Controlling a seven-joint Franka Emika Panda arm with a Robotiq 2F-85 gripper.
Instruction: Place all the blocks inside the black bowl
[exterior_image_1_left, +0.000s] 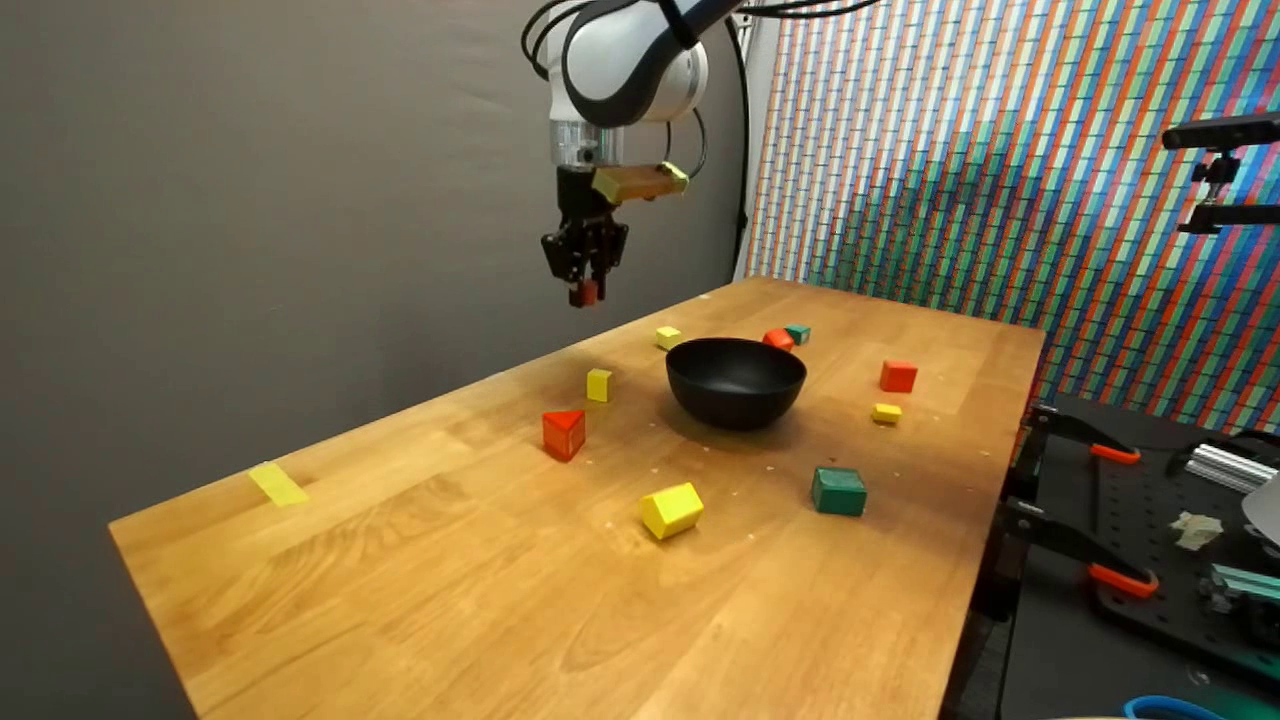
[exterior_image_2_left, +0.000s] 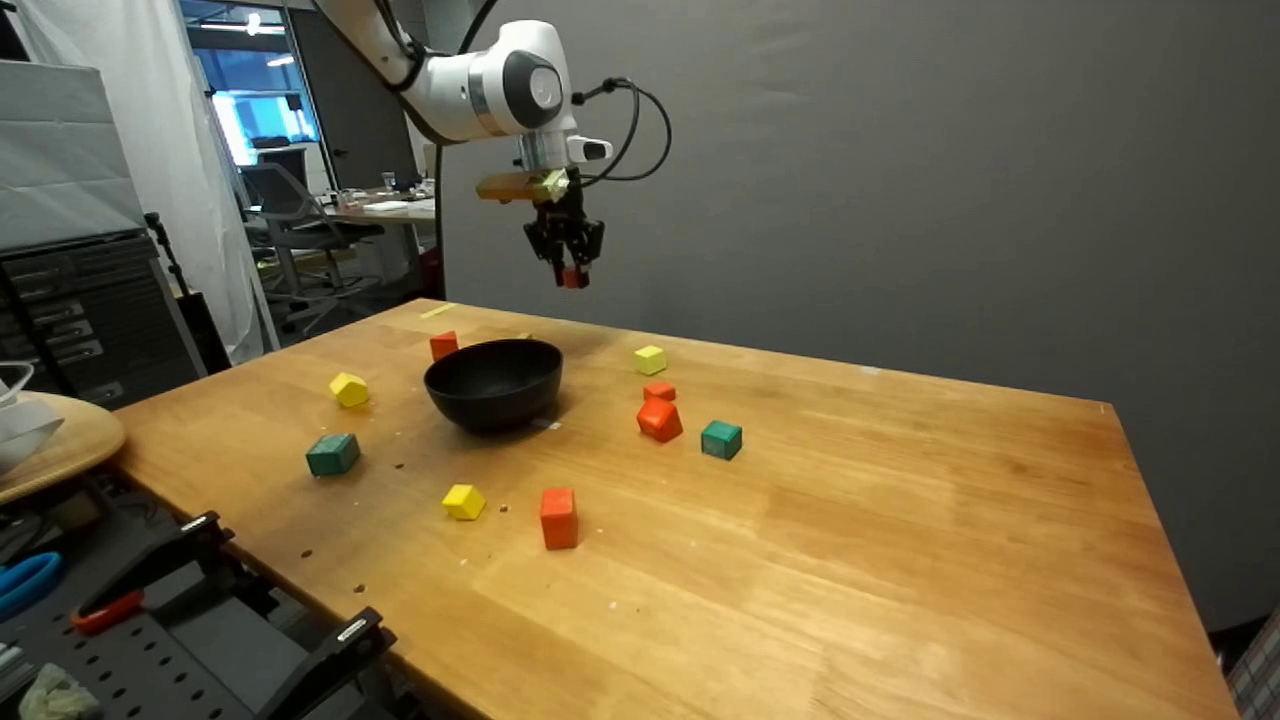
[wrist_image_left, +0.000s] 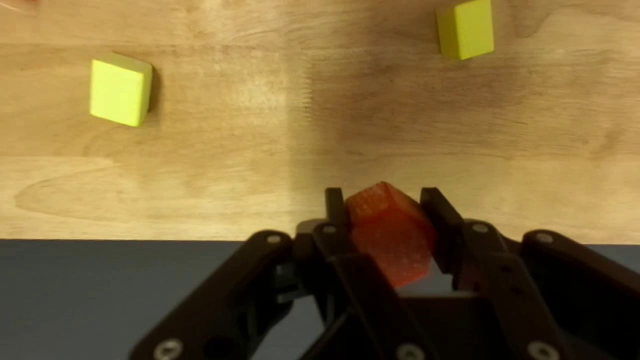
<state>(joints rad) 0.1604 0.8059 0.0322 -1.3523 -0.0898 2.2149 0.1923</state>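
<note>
Claw (wrist_image_left: 385, 220) narrowed onto a scuffed red block (wrist_image_left: 392, 242), one finger on each side, gripping it. Both up in the air, well above the level of the black bowl (exterior_image_1_left: 736, 385), off to its gray wall (exterior_image_1_left: 250, 250) side, apart from it. Bowl stands upright on the wooden table (exterior_image_1_left: 480, 580). White arm (exterior_image_2_left: 490, 90) hangs over the scene, higher than bowl. Rest of the visible blocks sit on the tabletop around the bowl, outside it.

In an exterior view: red wedge (exterior_image_1_left: 564, 436) and upright yellow block (exterior_image_1_left: 599, 386) left of bowl; big yellow block (exterior_image_1_left: 672, 511) in front of it, a bit left; dark green block (exterior_image_1_left: 838, 491) in front, to the right; small yellow block (exterior_image_1_left: 886, 413) and plain red block (exterior_image_1_left: 898, 376) right of bowl; far yellow block (exterior_image_1_left: 669, 338) behind it, to the left. Yellow tape (exterior_image_1_left: 278, 484) on the table, well left of bowl.

In an exterior view: near red block (exterior_image_2_left: 660, 421), half-hidden red block (exterior_image_2_left: 659, 391) and second green block (exterior_image_2_left: 721, 440), all right of bowl, the green one farthest out. Cannot tell if those two reds touch.
</note>
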